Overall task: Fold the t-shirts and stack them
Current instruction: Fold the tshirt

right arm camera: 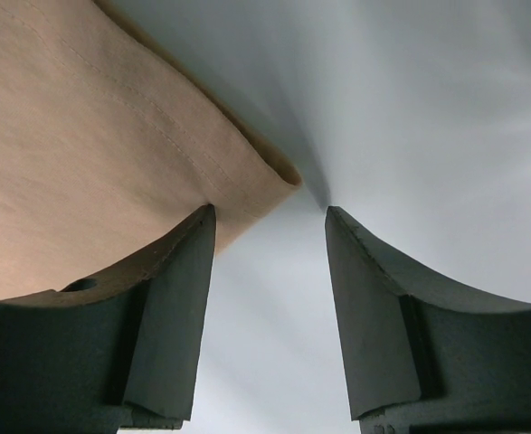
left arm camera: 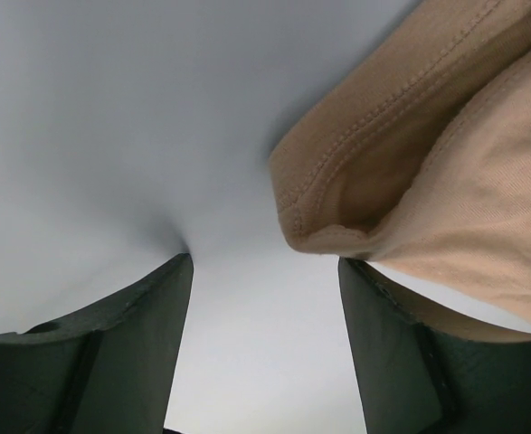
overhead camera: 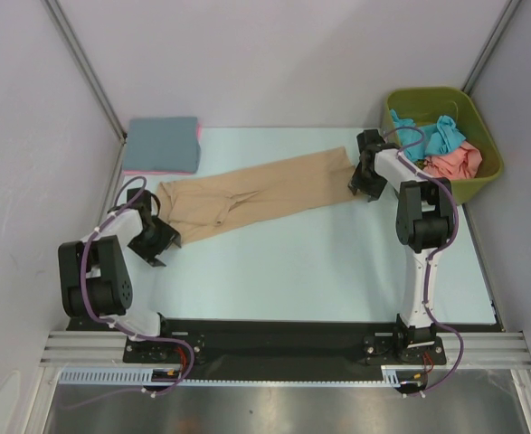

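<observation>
A tan t-shirt [overhead camera: 256, 194] lies stretched in a long band across the table, from left to my right gripper. My left gripper [overhead camera: 161, 237] is open at its left end; in the left wrist view [left arm camera: 265, 262] a rolled hem of the tan t-shirt [left arm camera: 410, 181] lies just beyond the right finger. My right gripper [overhead camera: 366, 181] is open at the shirt's right end; in the right wrist view [right arm camera: 270, 212] the tan t-shirt's corner [right arm camera: 111, 136] reaches the left finger. Teal [overhead camera: 437, 136] and salmon [overhead camera: 453, 163] t-shirts lie in the bin. A folded slate blue t-shirt [overhead camera: 164, 142] rests on a pink one [overhead camera: 156, 171].
The olive-green plastic bin [overhead camera: 487, 136] stands at the back right corner. The folded stack is at the back left corner. Grey walls close the sides and back of the table [overhead camera: 319, 262].
</observation>
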